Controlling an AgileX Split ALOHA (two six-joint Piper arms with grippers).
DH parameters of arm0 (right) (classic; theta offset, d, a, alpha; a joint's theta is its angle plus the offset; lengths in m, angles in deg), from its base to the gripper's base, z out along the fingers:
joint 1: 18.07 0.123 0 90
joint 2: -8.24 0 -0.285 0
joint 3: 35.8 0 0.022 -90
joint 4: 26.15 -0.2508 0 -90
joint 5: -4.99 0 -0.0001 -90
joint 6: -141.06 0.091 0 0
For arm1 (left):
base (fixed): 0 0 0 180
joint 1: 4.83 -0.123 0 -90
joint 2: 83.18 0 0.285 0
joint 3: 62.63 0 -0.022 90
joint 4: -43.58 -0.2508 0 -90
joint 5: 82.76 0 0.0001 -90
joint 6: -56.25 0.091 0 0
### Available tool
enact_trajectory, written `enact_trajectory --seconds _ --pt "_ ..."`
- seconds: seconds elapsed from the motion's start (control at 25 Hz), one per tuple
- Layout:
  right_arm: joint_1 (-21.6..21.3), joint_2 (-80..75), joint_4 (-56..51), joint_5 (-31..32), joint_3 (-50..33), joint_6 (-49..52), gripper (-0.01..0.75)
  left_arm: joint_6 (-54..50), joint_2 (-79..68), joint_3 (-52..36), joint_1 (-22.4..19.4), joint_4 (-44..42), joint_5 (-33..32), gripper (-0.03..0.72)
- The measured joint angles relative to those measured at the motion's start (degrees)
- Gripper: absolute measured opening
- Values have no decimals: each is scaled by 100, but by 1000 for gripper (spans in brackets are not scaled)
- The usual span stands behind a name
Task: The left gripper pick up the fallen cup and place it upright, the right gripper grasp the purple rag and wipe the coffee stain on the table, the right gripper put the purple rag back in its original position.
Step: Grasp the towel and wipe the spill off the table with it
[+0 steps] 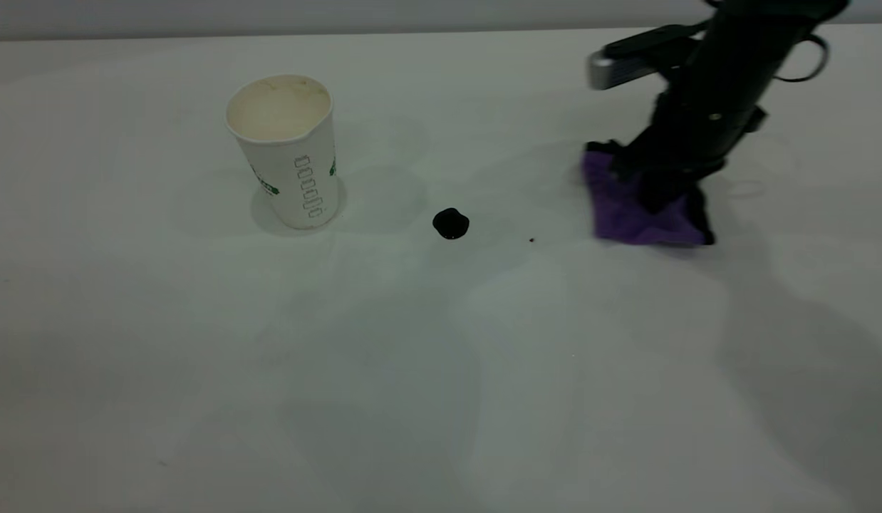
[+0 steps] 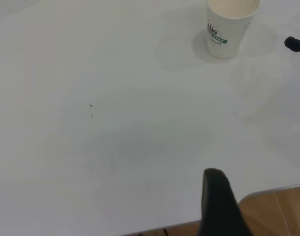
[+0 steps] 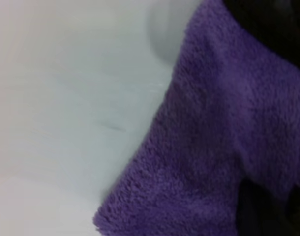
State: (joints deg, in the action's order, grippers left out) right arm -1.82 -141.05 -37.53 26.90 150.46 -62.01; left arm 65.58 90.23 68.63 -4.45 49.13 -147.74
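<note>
The cup (image 1: 288, 146) stands upright on the table (image 1: 412, 370) at the back left, cream inside showing; it also shows in the left wrist view (image 2: 228, 24). The coffee stain (image 1: 451, 224) is a glossy black blob to the right of the cup, also seen in the left wrist view (image 2: 293, 44). My right gripper (image 1: 662, 196) is down on the purple rag (image 1: 637, 214) at the right and shut on it; the rag is bunched around it. The rag fills the right half or so of the right wrist view (image 3: 214, 147). My left gripper (image 2: 220, 206) is out of the exterior view, near the table's edge, far from the cup.
A tiny dark speck (image 1: 531, 240) lies between the stain and the rag. The table's edge and a wooden floor (image 2: 278, 211) show in the left wrist view. The back edge of the table runs along the wall (image 1: 341, 18).
</note>
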Motion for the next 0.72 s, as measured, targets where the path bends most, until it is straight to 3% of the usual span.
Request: enact_trajectory --seconds 0.36,0.72 --pt "1055 -332 -322 75 998 -86 46 0 0 0 0 0 0 469" --pt "1444 -867 -504 904 2000 -86 46 0 0 0 0 0 0 469"
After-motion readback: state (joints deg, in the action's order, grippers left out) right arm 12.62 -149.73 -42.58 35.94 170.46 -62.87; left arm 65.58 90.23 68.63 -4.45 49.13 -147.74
